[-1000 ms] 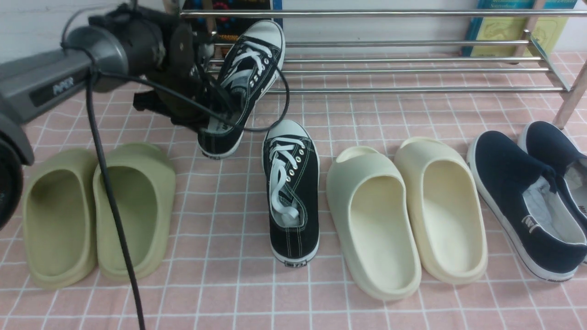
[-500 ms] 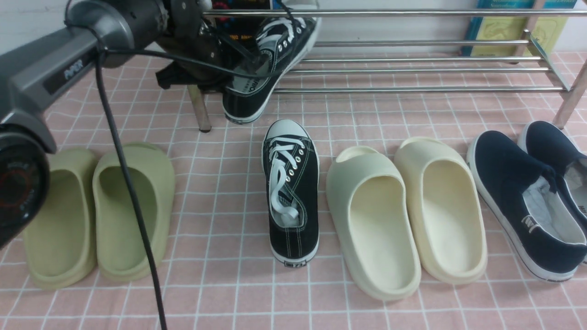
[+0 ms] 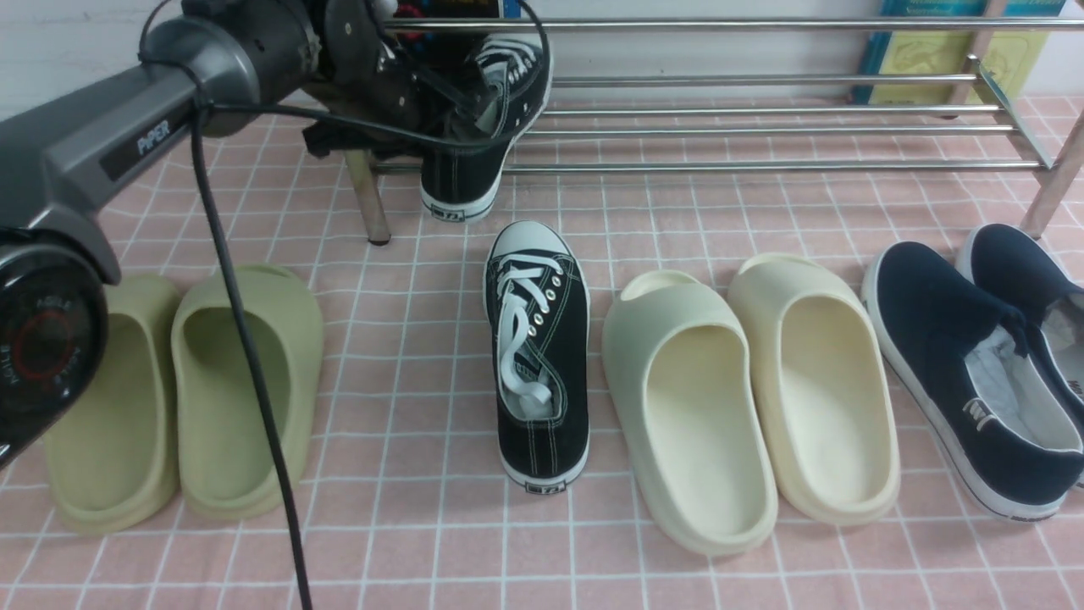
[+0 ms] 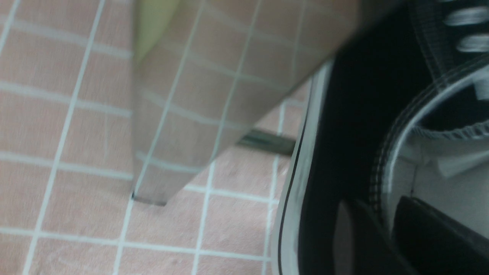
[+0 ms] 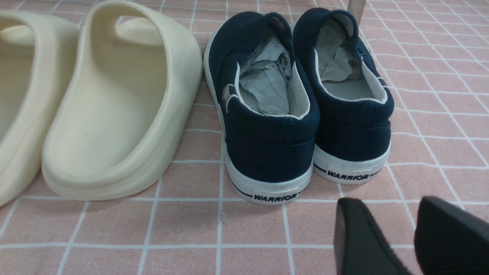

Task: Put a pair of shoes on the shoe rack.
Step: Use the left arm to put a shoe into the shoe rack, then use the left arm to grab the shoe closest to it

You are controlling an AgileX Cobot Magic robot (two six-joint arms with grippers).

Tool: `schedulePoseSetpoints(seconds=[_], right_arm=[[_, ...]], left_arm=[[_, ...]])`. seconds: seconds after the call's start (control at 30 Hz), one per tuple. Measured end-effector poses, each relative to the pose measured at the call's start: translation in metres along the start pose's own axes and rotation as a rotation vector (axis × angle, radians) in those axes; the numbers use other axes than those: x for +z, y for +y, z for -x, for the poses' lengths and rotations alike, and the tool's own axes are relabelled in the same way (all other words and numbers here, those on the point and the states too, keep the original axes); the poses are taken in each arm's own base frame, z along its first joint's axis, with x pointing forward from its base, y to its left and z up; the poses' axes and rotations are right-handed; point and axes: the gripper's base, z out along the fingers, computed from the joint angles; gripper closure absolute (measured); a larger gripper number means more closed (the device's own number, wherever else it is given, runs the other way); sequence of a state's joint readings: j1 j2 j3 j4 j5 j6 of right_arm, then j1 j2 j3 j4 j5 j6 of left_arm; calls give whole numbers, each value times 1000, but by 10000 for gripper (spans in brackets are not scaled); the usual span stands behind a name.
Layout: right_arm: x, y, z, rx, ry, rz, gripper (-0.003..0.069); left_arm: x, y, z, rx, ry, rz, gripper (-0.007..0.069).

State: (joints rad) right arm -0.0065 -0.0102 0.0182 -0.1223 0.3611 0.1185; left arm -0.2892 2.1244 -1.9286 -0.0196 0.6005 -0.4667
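racked sneaker (image 3: 464, 174) half hidden, slip-on (image 3: 1016, 271) cropped

Floor (image 3: 406, 542): pink square-tile pattern with white grid lines, matte. Rear wall (image 3: 51, 42): plain white. Yellow-and-teal printed board (image 3: 923, 51): against the wall, far right. Lighting: even, soft shadows.

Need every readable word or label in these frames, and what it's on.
"PIPER": left arm.
"WARRIOR": heel of each navy shoe.
"AGILE": round joint cap, faint.
Too small or blurred to read: sneakers heel tags, books at the back.
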Motion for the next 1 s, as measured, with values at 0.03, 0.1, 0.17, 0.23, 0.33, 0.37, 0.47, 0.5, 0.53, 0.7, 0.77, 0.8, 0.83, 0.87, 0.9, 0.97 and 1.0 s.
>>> schedulePoseSetpoints(seconds=[0.03, 0.1, 0.17, 0.23, 0.33, 0.37, 0.47, 0.5, 0.53, 0.7, 0.77, 0.8, 0.83, 0.87, 0.9, 0.97, 1.0], right_arm=[[0, 0, 0, 0, 0, 0, 418], [0, 0, 0, 0, 0, 0, 418], [0, 0, 0, 0, 0, 0, 418], [0, 0, 0, 0, 0, 0, 418], [0, 0, 0, 0, 0, 0, 418], [0, 0, 0, 0, 0, 0, 418], [0, 0, 0, 0, 0, 0, 418], [0, 0, 0, 0, 0, 0, 418], [0, 0, 0, 0, 0, 0, 418], [0, 0, 0, 0, 0, 0, 418], [0, 0, 0, 0, 0, 0, 418], [0, 0, 0, 0, 0, 0, 418], [0, 0, 0, 0, 0, 0, 418], [0, 0, 0, 0, 0, 0, 418], [0, 0, 0, 0, 0, 0, 418], [0, 0, 0, 0, 0, 0, 418], [0, 0, 0, 0, 0, 0, 418]], left_arm=[[-3, -1, 1, 9, -5, -3, 405], [-8, -3, 5, 27, -17, -9, 330], [-15, -4, 7, 50, -22, -13, 265], [-23, -6, 10, 77, -25, -14, 236], [-37, -8, 14, 127, -21, -13, 226], [-49, -9, 16, 178, -7, -3, 232], [-71, -11, 20, 264, 12, 9, 273], [-88, -11, 20, 333, 51, 22, 328], [-93, -11, 19, 357, 70, 26, 363], [-100, -17, -10, 507, 281, 44, 584], [-91, -24, -29, 563, 353, 34, 614], [-85, -31, -48, 613, 409, 26, 622], [-82, -38, -62, 647, 447, 14, 622], [-82, -37, -63, 648, 452, 16, 622], [-81, -46, -80, 693, 486, 6, 622], [-86, -56, -96, 733, 501, -9, 622], [-93, -61, -107, 746, 500, -16, 622]])
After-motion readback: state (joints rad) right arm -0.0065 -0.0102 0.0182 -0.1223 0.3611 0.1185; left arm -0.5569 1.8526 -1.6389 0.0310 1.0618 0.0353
